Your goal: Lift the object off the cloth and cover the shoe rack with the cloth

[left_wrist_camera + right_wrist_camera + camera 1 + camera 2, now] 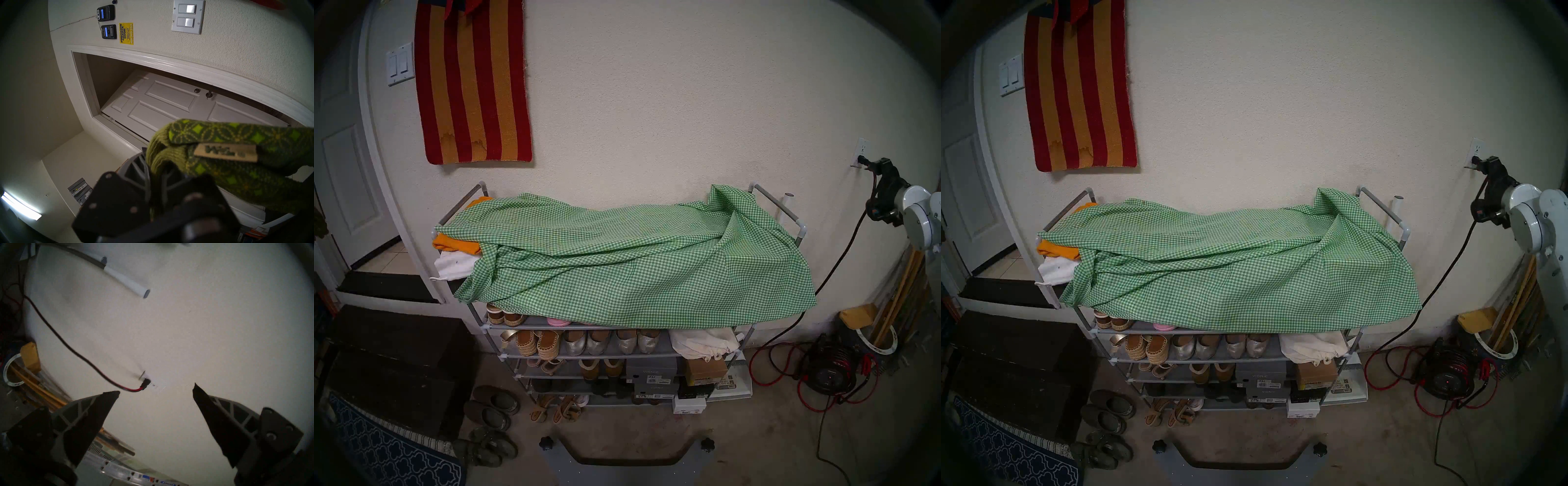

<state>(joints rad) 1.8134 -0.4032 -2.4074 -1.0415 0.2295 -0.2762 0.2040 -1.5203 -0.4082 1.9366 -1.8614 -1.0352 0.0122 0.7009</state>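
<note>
The green-and-white check cloth [619, 264] [1229, 268] lies rumpled over the top of the grey shoe rack [778, 207] [1382, 207]. Its front edge hangs to about the second tier, and the lower tiers with shoes and boxes show. In the left wrist view my left gripper [158, 178] is shut on the olive-green patterned gloves [237, 152], held up in the air in front of the white door. The left arm does not show in the head views. My right gripper [156, 392] [877, 173] is open and empty, off the rack's right end, facing the wall outlet.
Orange folded fabric [456, 244] and a white bag [453, 268] stick out uncovered at the rack's left end. A dark wooden chest [392, 356] and loose shoes [493, 407] are at the lower left. A cord reel [829, 370] with red cable and leaning poles are at the right.
</note>
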